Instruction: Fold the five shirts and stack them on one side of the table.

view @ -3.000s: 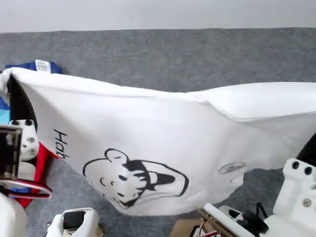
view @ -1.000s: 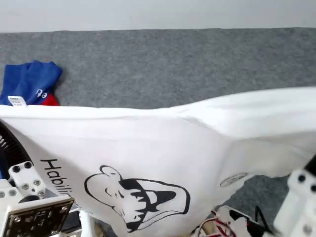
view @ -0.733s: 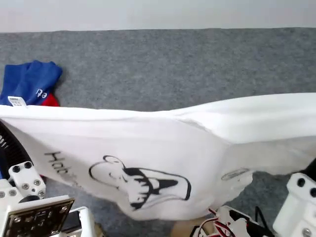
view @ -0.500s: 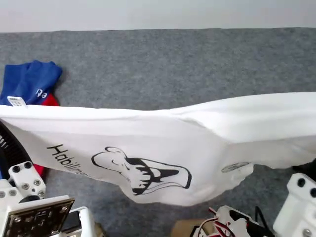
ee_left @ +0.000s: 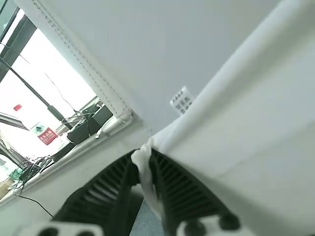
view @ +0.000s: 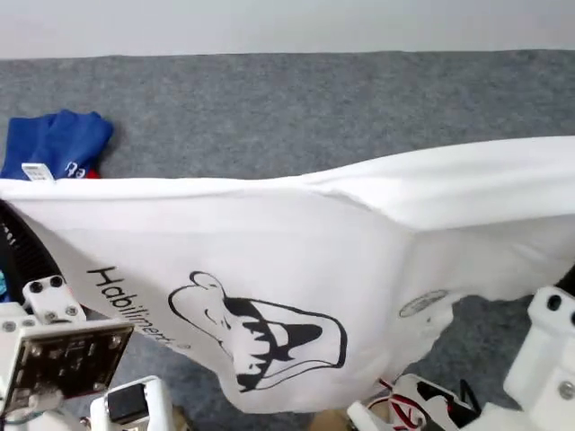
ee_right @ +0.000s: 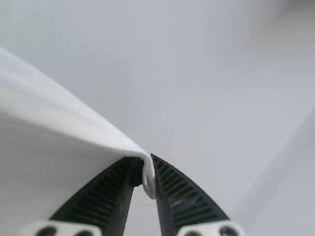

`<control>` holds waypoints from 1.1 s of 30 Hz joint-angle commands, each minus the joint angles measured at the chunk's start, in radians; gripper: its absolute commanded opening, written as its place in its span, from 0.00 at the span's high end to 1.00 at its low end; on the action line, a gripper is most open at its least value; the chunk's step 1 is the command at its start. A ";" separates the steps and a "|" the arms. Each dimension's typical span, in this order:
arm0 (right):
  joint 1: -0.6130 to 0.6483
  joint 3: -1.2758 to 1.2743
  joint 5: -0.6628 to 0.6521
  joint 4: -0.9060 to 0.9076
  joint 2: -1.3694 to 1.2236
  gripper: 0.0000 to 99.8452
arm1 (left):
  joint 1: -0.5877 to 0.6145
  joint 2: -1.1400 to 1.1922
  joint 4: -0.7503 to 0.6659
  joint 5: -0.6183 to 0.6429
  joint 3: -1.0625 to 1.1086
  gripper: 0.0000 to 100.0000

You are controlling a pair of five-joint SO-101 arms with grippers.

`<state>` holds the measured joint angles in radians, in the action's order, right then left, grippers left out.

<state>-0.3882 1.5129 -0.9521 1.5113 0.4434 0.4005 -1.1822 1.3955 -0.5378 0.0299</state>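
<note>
A white shirt [view: 296,260] with a black cartoon print hangs stretched in the air across the high view, held up by both arms. My left gripper [ee_left: 143,164] is shut on one pinched corner of the white shirt [ee_left: 256,113], near its small label. My right gripper [ee_right: 146,177] is shut on the other corner of the white shirt [ee_right: 54,162]. A folded blue shirt [view: 56,142] lies on a red one [view: 88,173] at the table's far left.
The grey carpeted table [view: 296,108] stretches open behind the hanging shirt. The arms' white bases and a circuit board [view: 63,355] stand at the near edge. A pale wall runs along the back.
The shirt's top edge has dropped lower over three seconds, uncovering the blue shirt. Over the last half second the right side rose a little and the printed hem swung down.
</note>
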 commanded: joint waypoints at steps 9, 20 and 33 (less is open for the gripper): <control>0.047 -0.302 -0.006 -0.015 -0.073 0.99 | 0.009 0.011 -0.161 -0.006 0.303 1.00; 0.222 -0.707 0.048 0.064 -0.081 0.99 | 0.015 0.008 -0.288 -0.006 0.593 1.00; 0.716 -1.181 0.307 0.277 -0.150 0.99 | 0.239 0.003 -0.224 -0.006 0.702 1.00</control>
<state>0.2163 0.3728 -0.6882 1.7522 0.3115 0.6015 -1.1669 1.1393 -0.5393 0.7357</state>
